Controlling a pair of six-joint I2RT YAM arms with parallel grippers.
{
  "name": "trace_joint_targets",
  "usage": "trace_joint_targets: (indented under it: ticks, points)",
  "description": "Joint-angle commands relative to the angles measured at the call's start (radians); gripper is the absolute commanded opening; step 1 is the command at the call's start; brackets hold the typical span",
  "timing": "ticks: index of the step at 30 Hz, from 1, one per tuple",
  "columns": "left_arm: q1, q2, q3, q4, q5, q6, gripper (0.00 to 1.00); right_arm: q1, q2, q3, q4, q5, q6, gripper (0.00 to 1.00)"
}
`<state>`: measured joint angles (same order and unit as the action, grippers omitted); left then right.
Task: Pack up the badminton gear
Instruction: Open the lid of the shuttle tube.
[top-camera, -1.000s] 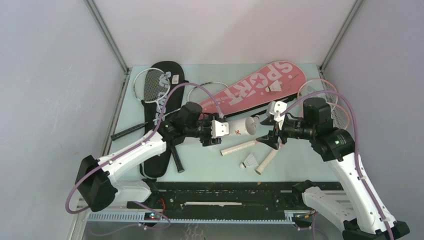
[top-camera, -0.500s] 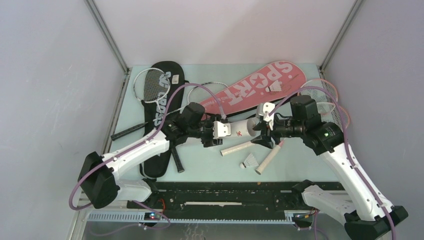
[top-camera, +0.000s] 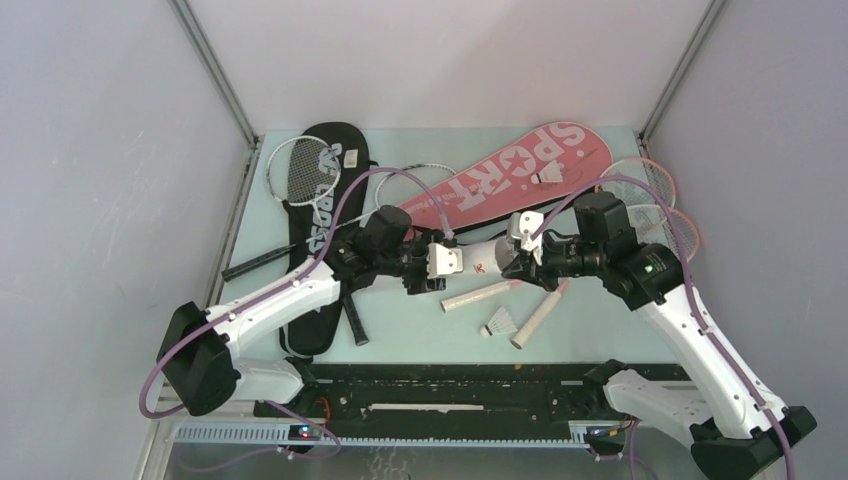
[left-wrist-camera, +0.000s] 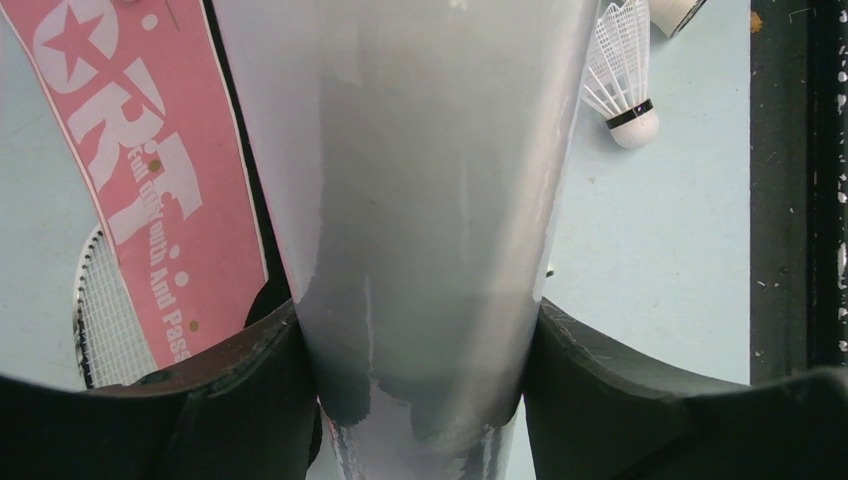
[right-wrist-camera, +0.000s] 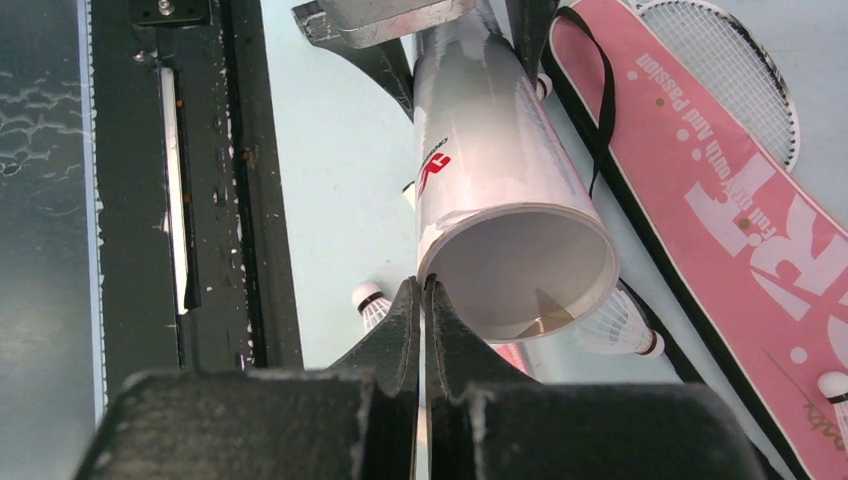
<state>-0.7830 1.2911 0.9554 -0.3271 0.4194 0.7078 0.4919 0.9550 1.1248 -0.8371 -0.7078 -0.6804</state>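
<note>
One tube (top-camera: 488, 257) crosswise, mouth rightward | left gripper (left-wrist-camera: 420, 400) clamps it | right gripper (right-wrist-camera: 424, 300) closed, perhaps touching rim

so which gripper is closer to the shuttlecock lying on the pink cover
Right. The right gripper is at the open mouth of the long white tube, nearest the shuttlecock; the left gripper holds the tube's other end, farther off.

I am counting four rackets (top-camera: 295, 172) (top-camera: 405, 182) (top-camera: 635, 176) (top-camera: 673, 216) on the bench (top-camera: 420, 332): two white-framed and two pink-framed. I am seeing three shuttlecocks (right-wrist-camera: 372, 303) (right-wrist-camera: 618, 328) (right-wrist-camera: 833, 388), all white. I am also counting one white tube (top-camera: 485, 257) and two covers (top-camera: 338, 142) (top-camera: 500, 175), one black and one pink.
</note>
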Motion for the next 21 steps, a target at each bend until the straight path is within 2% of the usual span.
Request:
trace_joint_targets:
  ticks: [1, 8, 21]
  points:
    - [-0.008, -0.043, -0.002, 0.038, -0.017, 0.102, 0.64, 0.001, -0.031, 0.021, -0.041, 0.004, -0.045, 0.0]
    - [-0.009, -0.047, -0.015, 0.037, -0.045, 0.156, 0.63, -0.033, -0.066, 0.02, -0.124, -0.026, -0.095, 0.0]
    - [-0.009, -0.02, -0.027, 0.054, -0.04, 0.126, 0.61, -0.077, -0.098, 0.021, -0.185, -0.029, -0.117, 0.0]
